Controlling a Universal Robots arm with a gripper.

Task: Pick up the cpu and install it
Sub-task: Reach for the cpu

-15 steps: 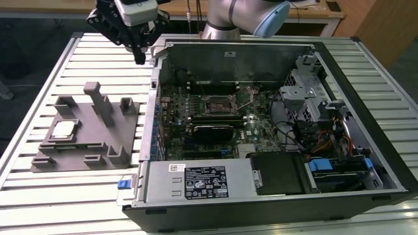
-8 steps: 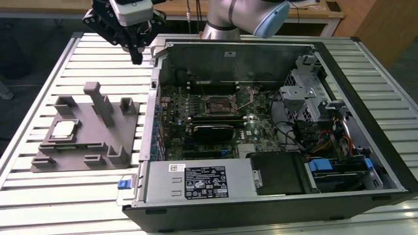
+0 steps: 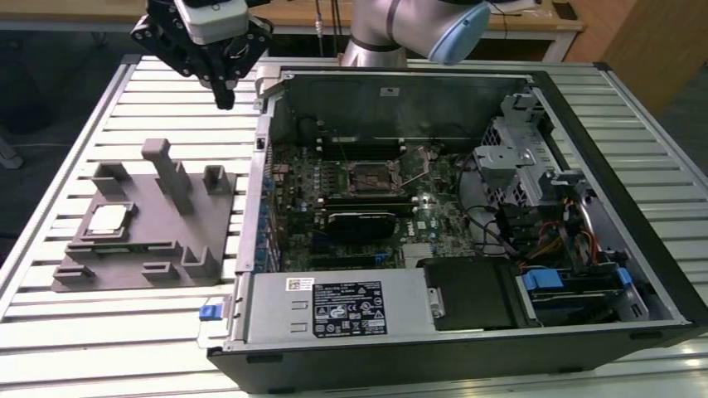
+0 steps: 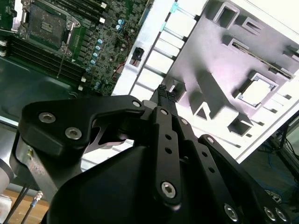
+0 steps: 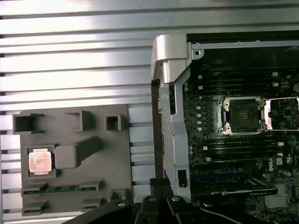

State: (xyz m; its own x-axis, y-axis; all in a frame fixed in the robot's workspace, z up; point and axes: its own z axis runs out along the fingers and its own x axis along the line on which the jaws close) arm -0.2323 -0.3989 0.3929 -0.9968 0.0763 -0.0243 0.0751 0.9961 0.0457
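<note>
Hanging above the slatted metal table [image 3: 144, 108], the gripper [image 3: 225, 101] sat off the rear corner of the open computer case [image 3: 465, 365], its dark fingertips pressed together and holding nothing; in both wrist views they met in one narrow black point [image 4: 164, 91] [image 5: 161, 183].

The cpu [image 3: 108, 219], a small flat square with a pale, dully shining metal top, lay in a shallow square pocket of the grey fixture [image 3: 144, 249], on the side away from the case and well apart from the gripper. The fixture was a matte moulded block with blunt upright tabs, a slanted ramp and several slots. In the first wrist view a thin green strip [image 5: 56, 189] lay in the slot just beside the cpu [image 5: 39, 161].

Between the fixture and the motherboard [image 3: 432, 224] rose the case's bare silver side wall [image 5: 170, 135], standing on edge.

Inside, the dark square socket [image 3: 369, 177] showed its metal frame, with black slots in rows beside it. A grey power supply box [image 3: 332, 308] lay along the near edge, and a perforated metal drive cage [image 3: 520, 166] with loose coloured cables [image 3: 553, 240] crowded the exterior view's right.
</note>
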